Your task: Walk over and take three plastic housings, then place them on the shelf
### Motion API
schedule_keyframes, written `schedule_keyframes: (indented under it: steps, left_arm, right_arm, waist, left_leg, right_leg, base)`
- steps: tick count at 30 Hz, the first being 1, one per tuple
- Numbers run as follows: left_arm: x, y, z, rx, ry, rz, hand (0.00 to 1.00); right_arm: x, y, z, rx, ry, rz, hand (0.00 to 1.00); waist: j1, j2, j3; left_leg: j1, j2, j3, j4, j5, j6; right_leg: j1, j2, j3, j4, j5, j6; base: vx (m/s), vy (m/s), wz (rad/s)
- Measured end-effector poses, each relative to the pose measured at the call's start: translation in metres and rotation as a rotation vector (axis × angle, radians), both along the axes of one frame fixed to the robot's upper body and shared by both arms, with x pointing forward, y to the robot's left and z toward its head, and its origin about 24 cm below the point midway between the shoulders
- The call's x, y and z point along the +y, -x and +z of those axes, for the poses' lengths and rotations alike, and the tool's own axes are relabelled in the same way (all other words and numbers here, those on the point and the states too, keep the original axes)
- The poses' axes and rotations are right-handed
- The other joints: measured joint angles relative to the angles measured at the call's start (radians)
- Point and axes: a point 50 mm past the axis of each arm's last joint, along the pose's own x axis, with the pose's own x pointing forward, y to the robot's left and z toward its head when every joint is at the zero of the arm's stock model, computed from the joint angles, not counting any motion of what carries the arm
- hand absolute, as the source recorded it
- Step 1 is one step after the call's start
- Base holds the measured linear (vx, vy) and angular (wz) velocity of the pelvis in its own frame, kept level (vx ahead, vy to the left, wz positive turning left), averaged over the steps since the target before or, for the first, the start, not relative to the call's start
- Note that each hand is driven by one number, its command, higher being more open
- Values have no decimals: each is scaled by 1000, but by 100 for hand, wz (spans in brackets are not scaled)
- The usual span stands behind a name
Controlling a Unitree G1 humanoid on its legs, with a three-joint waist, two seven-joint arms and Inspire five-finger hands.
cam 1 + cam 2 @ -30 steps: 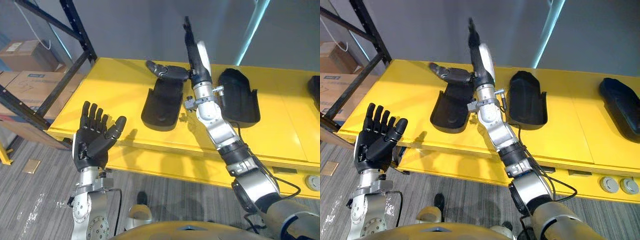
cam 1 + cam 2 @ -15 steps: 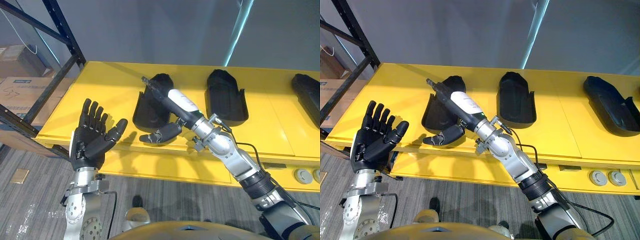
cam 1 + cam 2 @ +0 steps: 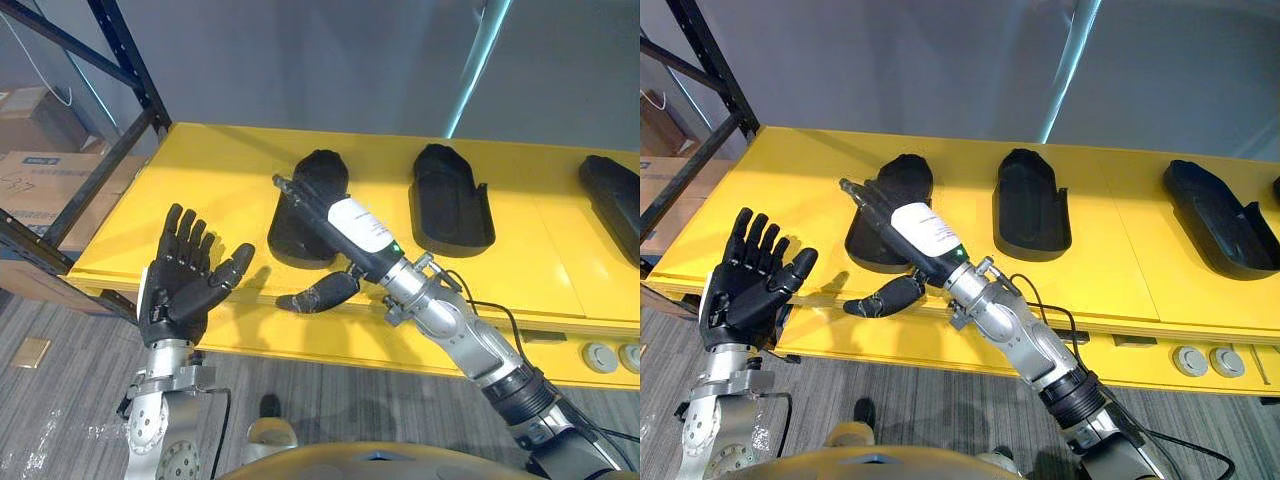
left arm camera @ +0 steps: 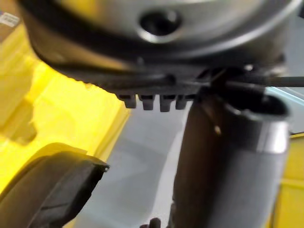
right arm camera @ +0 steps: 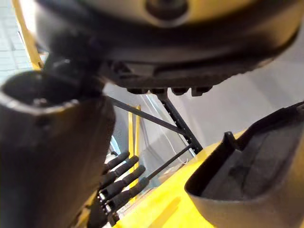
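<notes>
From where I stand, the work has hardly begun. The three black plastic housings all lie on the yellow table (image 3: pixel 230 160), and none is in a hand or on the shelf. The nearest housing (image 3: pixel 322 170) is in front of the robot. The second housing (image 3: pixel 450 205) lies beside it on the robot's right, and the third housing (image 3: pixel 610 200) is well apart, at the far right.

The right hand (image 3: pixel 348 226) reaches across the nearest housing with its fingers straight and laid along the top of it. Its thumb (image 3: pixel 318 295) stands out wide, past the front edge of the table. It grips nothing, and I cannot tell if the fingers really touch the plastic. In the right wrist view the open end of this housing (image 5: pixel 237 180) shows very close to the hand.

The left hand (image 3: pixel 180 290) is raised in front of the table, apart from it. Its palm is turned up and its fingers are spread, and it is empty.

I think the step in hand is the first pick. After it come two more picks and the carrying to the dark steel rack (image 3: pixel 126 160) on the robot's left, which I take to be the shelf.

As for writing, the cardboard box (image 3: pixel 35 175) behind the rack has some marks, and the white cover (image 3: pixel 364 230) on the right hand has small print. I cannot read either.
</notes>
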Motion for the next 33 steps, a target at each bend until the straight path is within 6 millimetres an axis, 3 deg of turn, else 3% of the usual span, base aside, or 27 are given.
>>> schedule_keyframes:
  steps: [9,18,28,33]
  left_arm:
    - [0,0,0,0,0,-1,100]
    - [-6,-1,-1,3,12,-22,100]
    - [-5,2,-3,13,13,-19,100]
    - [-5,5,-5,27,15,-15,100]
  right_arm:
    - [6,-1,-32,95,76,0,100]
    - [5,-18,-48,105,36,-155,100]
    - [-3,-42,-32,-15,11,-272,100]
    - [-8,-51,-37,4,44,-312,100]
  waist:
    - [26,2,-4]
    - [29,7,-5]
    - [33,20,-5]
    - [39,23,-5]
  left_leg:
    - [-17,-3,-19,3,6,0]
    - [-26,-3,-34,2,14,3]
    - [-30,-2,-42,2,19,5]
    - [-32,-2,-43,3,19,5]
  right_leg:
    - [2,0,-19,3,2,5]
    - [0,0,-32,9,-2,-2]
    - [-2,-1,-38,16,-5,-5]
    - [-2,-1,-39,16,-5,-5]
  base:
    - [11,6,7]
    - [-15,8,4]
    - [-19,7,2]
    - [0,0,0]
